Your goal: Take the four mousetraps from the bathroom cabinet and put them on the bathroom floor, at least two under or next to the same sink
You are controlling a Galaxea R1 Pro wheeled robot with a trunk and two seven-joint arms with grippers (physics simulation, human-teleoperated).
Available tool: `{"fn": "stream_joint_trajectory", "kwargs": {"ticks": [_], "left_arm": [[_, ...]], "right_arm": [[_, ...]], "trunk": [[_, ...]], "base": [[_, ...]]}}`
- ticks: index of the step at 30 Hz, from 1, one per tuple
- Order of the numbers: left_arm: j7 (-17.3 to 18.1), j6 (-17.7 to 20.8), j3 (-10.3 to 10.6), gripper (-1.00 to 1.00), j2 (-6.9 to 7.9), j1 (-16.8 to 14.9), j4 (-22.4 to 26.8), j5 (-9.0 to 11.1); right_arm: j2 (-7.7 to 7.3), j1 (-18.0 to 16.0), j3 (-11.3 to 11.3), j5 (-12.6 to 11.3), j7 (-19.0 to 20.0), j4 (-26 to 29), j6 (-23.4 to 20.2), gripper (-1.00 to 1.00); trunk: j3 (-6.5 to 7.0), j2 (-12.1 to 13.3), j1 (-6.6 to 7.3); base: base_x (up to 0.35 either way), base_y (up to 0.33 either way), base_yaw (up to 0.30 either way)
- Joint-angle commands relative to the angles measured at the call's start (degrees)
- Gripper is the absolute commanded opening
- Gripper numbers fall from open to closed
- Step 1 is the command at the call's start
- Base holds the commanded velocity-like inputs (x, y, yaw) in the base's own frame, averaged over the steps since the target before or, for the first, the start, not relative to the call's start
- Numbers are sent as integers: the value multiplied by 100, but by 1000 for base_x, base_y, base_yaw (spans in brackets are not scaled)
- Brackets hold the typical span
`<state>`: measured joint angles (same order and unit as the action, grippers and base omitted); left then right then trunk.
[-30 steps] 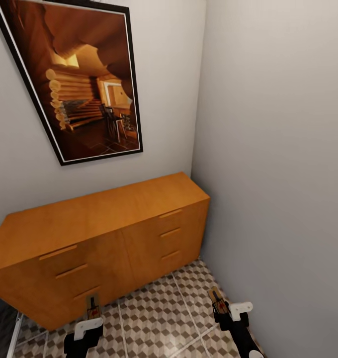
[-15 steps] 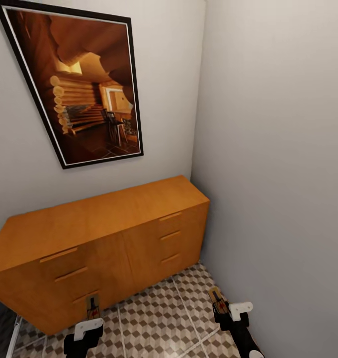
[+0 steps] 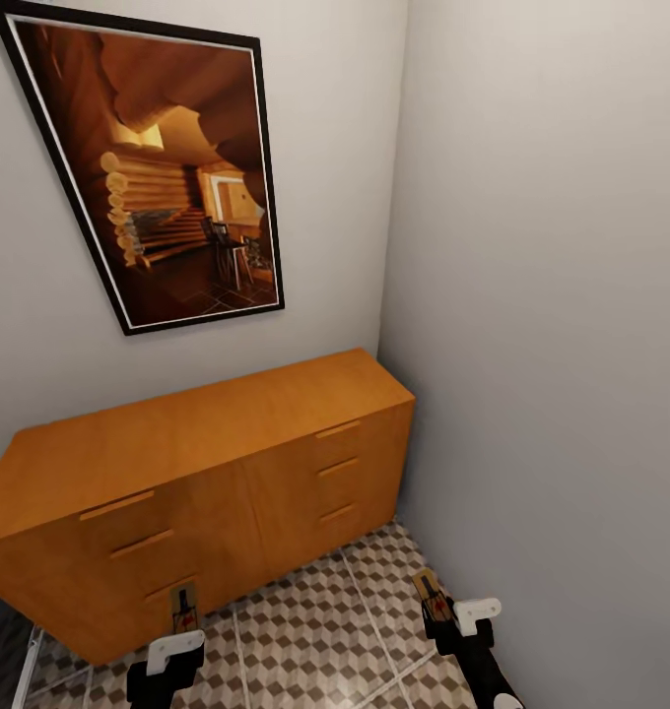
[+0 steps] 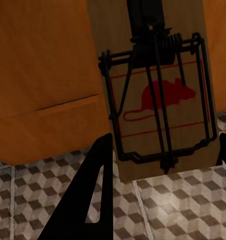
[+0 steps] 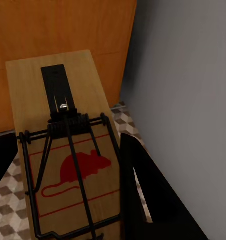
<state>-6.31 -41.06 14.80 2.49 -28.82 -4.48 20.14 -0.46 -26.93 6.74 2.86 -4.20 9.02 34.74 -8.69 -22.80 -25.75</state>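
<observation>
We held one mousetrap in each end effector, facing the cabinet

Our left end effector [image 3: 182, 630] was closed on the left mousetrap [image 3: 184, 608], whose red mouse mark and wire bar showed between the dark fingers [image 4: 88, 200] in the wrist view; the right end effector [image 3: 435, 615] clamped the right mousetrap [image 3: 429, 594] the same way. The cabinet [image 3: 177, 443] stood just ahead of both end effectors, its drawers shut, and the bathroom floor [image 3: 315, 630] lay beneath them, a framed picture [image 3: 158, 177] hanging on the wall above

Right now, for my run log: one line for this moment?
left gripper: mousetrap held | right gripper: mousetrap held | cabinet: drawers closed | both over tiled floor
</observation>
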Motion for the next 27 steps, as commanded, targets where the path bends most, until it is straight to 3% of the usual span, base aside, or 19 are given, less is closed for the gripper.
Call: {"fn": "stream_joint_trajectory", "kwargs": {"ticks": [1, 12, 27], "left_arm": [[-46, -25, 49, -100, -3, -9, -19, -10], [-46, -25, 49, -100, -5, -9, -19, -10], [-46, -25, 49, -100, -12, -1, -18, -10]], "right_arm": [[-3, -5, 33, 23, -46, -5, 11, -100], [0, -5, 33, 21, -45, -5, 7, -100], [2, -5, 32, 21, -40, -2, 7, -100]], "trunk": [[-12, -12, -3], [-12, -12, -3], [-12, -12, -3]], "base": [[0, 0, 0], [-16, 0, 0], [-303, 0, 0]]}}
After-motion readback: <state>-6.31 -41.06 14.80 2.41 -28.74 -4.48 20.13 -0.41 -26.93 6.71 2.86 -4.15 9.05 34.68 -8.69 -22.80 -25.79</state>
